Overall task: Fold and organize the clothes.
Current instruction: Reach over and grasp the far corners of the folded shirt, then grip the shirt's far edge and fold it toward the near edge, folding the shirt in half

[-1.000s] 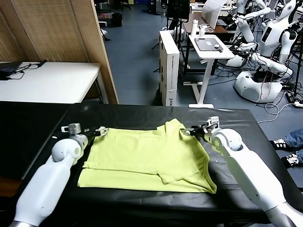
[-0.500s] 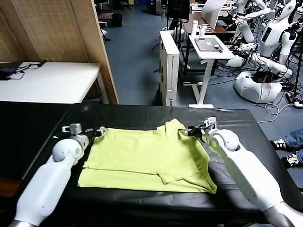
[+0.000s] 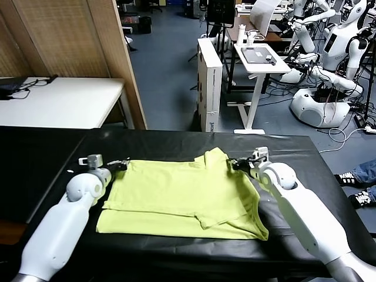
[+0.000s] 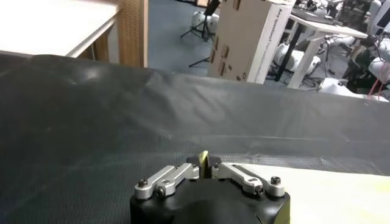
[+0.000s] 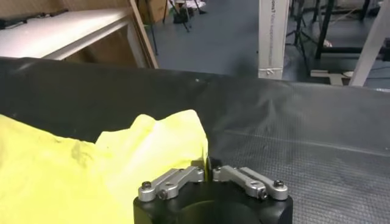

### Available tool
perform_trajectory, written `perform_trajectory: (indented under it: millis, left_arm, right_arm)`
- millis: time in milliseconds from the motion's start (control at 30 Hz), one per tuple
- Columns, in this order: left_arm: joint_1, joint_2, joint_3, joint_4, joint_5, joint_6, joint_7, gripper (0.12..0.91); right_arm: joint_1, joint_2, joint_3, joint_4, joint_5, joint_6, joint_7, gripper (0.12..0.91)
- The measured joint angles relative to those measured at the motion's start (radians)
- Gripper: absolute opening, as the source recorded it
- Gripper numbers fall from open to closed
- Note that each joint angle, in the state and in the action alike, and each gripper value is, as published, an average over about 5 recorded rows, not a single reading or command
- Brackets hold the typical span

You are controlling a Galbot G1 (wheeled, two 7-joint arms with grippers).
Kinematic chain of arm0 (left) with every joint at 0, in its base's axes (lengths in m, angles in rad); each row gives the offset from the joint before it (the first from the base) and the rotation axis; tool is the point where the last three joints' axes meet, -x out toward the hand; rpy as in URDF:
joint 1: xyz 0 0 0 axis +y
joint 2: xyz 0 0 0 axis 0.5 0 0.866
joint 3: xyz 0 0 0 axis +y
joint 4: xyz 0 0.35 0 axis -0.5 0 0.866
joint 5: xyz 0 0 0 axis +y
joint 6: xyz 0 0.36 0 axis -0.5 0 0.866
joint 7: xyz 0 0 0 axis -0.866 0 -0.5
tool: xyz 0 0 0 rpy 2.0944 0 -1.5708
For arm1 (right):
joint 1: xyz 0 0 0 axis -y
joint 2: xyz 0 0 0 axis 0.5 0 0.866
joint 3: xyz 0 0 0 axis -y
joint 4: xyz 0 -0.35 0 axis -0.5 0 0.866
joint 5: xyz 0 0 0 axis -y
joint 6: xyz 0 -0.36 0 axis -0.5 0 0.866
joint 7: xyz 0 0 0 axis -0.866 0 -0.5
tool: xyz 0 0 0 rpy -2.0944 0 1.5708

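1. On the black counter (image 3: 176, 144) in front of the robot, the lime yellow-green T-shirt (image 3: 182, 197) lies spread out and mostly flat, with some fabric already doubled over on the robot's right side.
2. The left hand (image 3: 124, 164) sits at the far left corner of the T-shirt, low on the cloth. In the left wrist view its fingers (image 4: 181, 175) are drawn together with a sliver of yellow cloth pinched between them, so it has hold of that corner.
3. The right hand (image 3: 236, 165) is at the far right edge of the T-shirt, just beside the raised hump of fabric. The right wrist view shows its fingers (image 5: 183, 177) closed on the yellow cloth (image 5: 91, 170) where it peaks.
4. The step in hand looks like the grasp for a fold: both hands have pinched the far edge of the garment, one at each end, and nothing is lifted yet.
5. The next move, as I judge it, calls for both hands to rise together and carry the far edge toward the robot, laying it over the near half. Keeping the two ends level should stop the cloth from skewing.
6. The risk is a thin pinch slipping free on either side, or the doubled fabric on the right dragging along and bunching.
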Motion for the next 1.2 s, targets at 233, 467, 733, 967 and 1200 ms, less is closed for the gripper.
perform_trajectory:
  millis: [233, 467, 733, 967, 1200]
  left_arm:
    - [0.026, 0.017, -0.018, -0.041, -0.015, 0.000, -0.009, 0.189]
    - [0.085, 0.066, -0.054, -0.134, -0.081, 0.006, -0.037, 0.189]
    - [0.225, 0.154, -0.140, -0.314, -0.139, 0.012, -0.043, 0.189]
    - [0.376, 0.216, -0.224, -0.471, -0.150, 0.013, -0.044, 0.190]
    - [0.527, 0.217, -0.275, -0.585, -0.098, 0.011, -0.042, 0.190]
  right_arm:
    - [-0.038, -0.017, 0.038, 0.059, 0.047, 0.026, 0.018, 0.139]
    - [-0.117, -0.056, 0.103, 0.190, 0.097, 0.003, 0.043, 0.139]
    - [-0.251, -0.137, 0.193, 0.385, 0.133, -0.080, 0.086, 0.139]
    - [-0.393, -0.235, 0.263, 0.545, 0.148, -0.149, 0.109, 0.139]
    - [-0.530, -0.311, 0.299, 0.651, 0.143, -0.171, 0.129, 0.139]
